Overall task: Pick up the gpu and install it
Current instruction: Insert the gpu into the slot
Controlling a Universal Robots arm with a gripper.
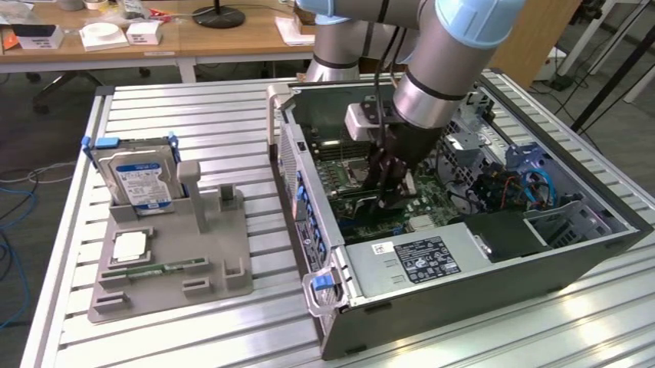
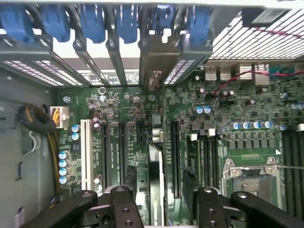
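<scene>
Closest to the wrist camera: the black fingers (image 2: 124, 209) of the gripper (image 2: 161, 199), spread wide and released, grasping nothing. Between them, with a gap on either side, the gpu (image 2: 156, 171), seen edge-on, standing upright in a slot of the green motherboard (image 2: 237, 109). At the card's far end, a silver bracket (image 2: 154, 61) lined up with the row of rear slot covers, under the blue latches (image 2: 92, 21). To one side of the card a long white slot (image 2: 86, 152) beside black ones; to the other side more black slots, then the metal-framed CPU socket (image 2: 249, 178).

From the exterior view: arm (image 1: 450, 69) reaching down into the open computer case (image 1: 573, 253), gripper (image 1: 394, 192) low over the board near the middle of the case. Labelled power supply (image 1: 425, 257) at the near end of the case. Case lying on its side on a slatted metal table (image 1: 205, 115). On the exterior view's left, well apart from the case, a grey fixture tray (image 1: 205, 261) holding an upright hard drive (image 1: 138, 180) with a blue-white label and a narrow green memory stick (image 1: 153, 270) lying flat
</scene>
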